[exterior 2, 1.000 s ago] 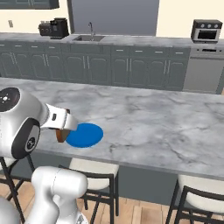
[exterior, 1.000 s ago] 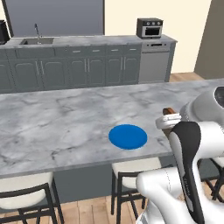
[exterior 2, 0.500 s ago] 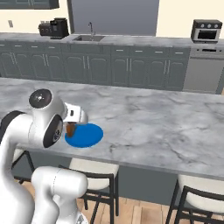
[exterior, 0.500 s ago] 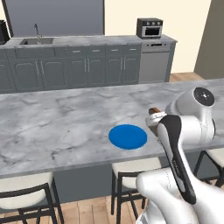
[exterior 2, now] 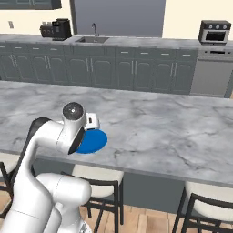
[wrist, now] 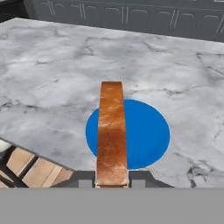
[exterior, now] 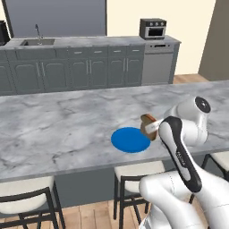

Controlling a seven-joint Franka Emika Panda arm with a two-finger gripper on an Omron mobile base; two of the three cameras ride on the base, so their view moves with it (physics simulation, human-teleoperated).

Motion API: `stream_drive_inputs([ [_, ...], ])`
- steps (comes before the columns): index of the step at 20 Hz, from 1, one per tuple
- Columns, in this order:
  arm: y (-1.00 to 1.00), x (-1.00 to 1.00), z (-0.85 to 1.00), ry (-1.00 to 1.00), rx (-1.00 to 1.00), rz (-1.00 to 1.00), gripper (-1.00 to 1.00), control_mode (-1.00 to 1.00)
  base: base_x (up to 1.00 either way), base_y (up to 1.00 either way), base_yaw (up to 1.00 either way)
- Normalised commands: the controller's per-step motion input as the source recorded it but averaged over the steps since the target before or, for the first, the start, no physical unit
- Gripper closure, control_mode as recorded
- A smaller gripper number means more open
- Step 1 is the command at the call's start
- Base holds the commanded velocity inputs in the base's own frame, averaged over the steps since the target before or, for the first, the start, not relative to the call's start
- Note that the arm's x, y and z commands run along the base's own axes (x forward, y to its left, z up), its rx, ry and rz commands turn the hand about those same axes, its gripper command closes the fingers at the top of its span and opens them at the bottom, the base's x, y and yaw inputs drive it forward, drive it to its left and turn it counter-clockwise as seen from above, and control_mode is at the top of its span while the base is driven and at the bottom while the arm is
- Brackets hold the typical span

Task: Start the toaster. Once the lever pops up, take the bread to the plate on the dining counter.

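In the left base view, you see the white arm bent forward over the long marble worktop (exterior: 53,129). At its wrist the gripper (exterior: 151,127) carries the bread (exterior: 147,121), a brown slice standing on edge just past the right rim of the blue plate (exterior: 130,139). The slice hangs above the marble, not yet over the plate's middle. You cannot read the jaws from this side.

In the right base view, the arm's elbow and wrist cover most of the load. You see the plate (exterior 2: 93,141) peeking out beside the wrist, near the worktop's front edge (exterior 2: 150,170), with stools below. This view shows how close the plate sits to that edge, which the left view shows just as plainly.

In the hand view, you look straight down the slice (wrist: 112,133), held edge-on between the two dark fingertips (wrist: 83,178), with the plate (wrist: 146,131) right behind it. Here the jaws are plainly pinching the bread by its flat faces at the lower end.

Judge the bread as light, stiff when toasted, but crumbly: a hard squeeze could crack it. Holding it low on the faces looks sound. It will likely tip flat once you let go over the plate.
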Motion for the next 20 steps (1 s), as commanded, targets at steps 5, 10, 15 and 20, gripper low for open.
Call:
stream_drive_inputs([
  [5, 0.07, 0.40, -0.25, 0.03, 0.01, 0.14, 1.00, -1.00, 0.00, 0.00, 0.00],
  [10, 0.15, 0.34, -0.27, 0.05, 0.01, 0.08, 1.00, -1.00, 0.00, 0.00, 0.00],
  [15, 0.05, 0.49, -0.22, 0.15, 0.05, 0.07, 1.00, -1.00, 0.00, 0.00, 0.00],
  [20, 0.00, 0.48, -0.24, 0.05, 0.01, 0.05, 1.00, -1.00, 0.00, 0.00, 0.00],
])
